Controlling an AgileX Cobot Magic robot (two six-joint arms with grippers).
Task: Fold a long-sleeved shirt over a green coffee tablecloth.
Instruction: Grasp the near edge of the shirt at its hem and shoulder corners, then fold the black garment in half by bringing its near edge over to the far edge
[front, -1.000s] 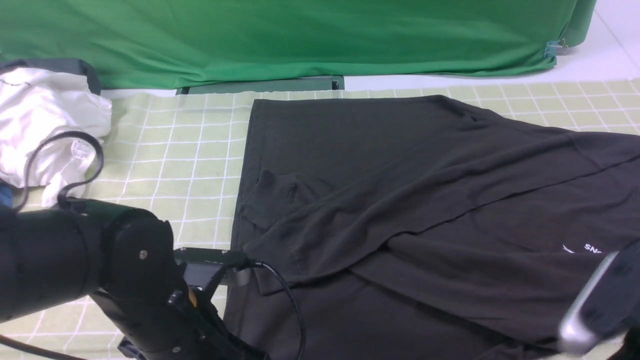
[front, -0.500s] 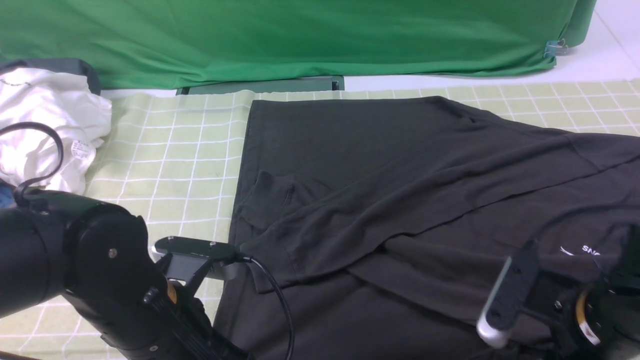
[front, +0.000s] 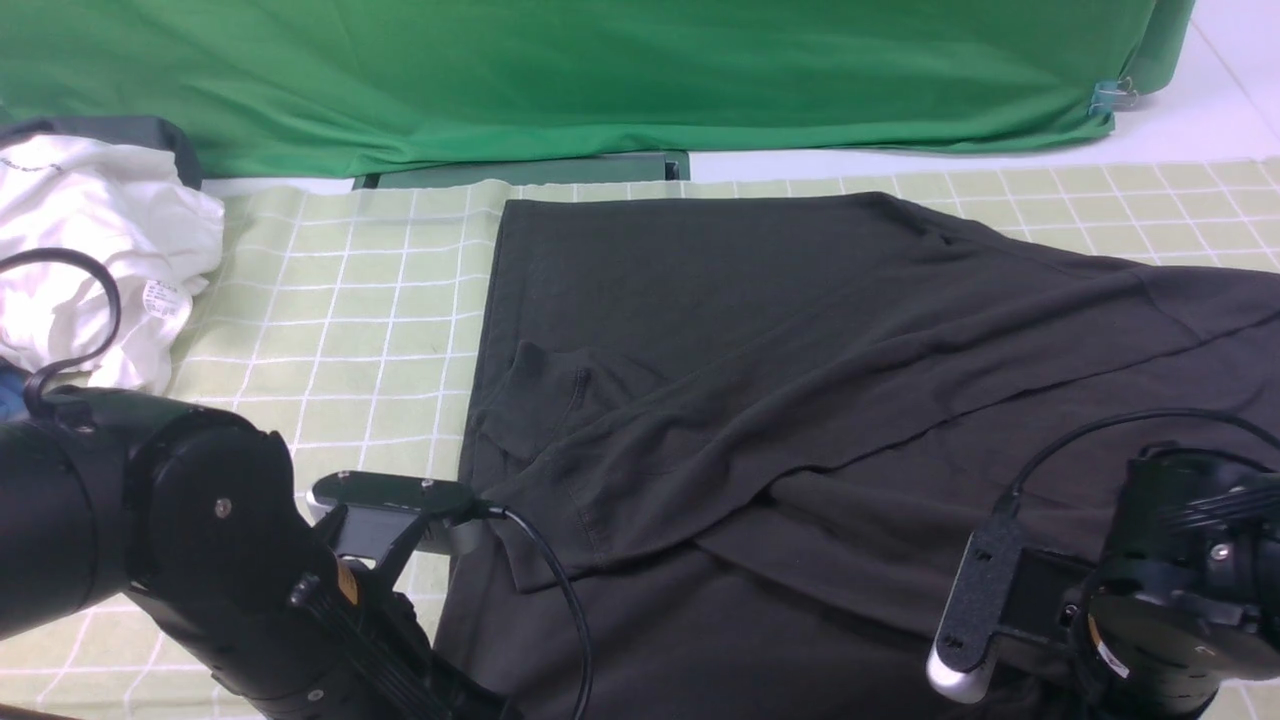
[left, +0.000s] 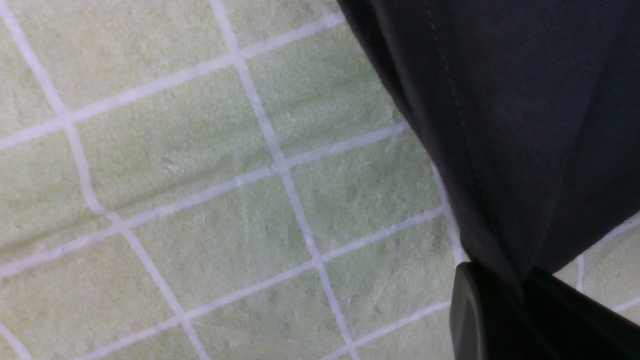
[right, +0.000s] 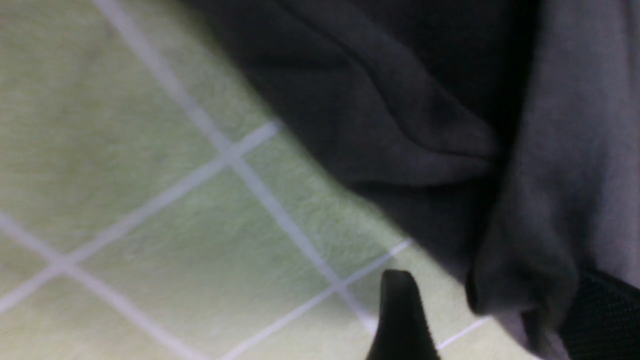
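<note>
Bare tablecloth (front: 350, 300) lies open between the white garment (front: 90, 230) heaped at the far left and the left edge of the shirt (front: 750, 350); a narrower strip is free at the far right; the green backdrop (front: 600, 80) closes the far side; the left arm (front: 150, 520) and its looping cable (front: 575, 605) crowd the near left; the right arm (front: 1190, 570) blocks the near right.

Black shirt (right: 400, 100) (rumpled edge) on gridded tablecloth (right: 125, 175)

Far left: crumpled white garment (front: 90, 240), label tag (front: 165, 298) showing. Plain green backdrop (front: 600, 80) across the rear, blue clip (front: 1105, 97) at its right corner. White counter (front: 1180, 125) beyond.
</note>
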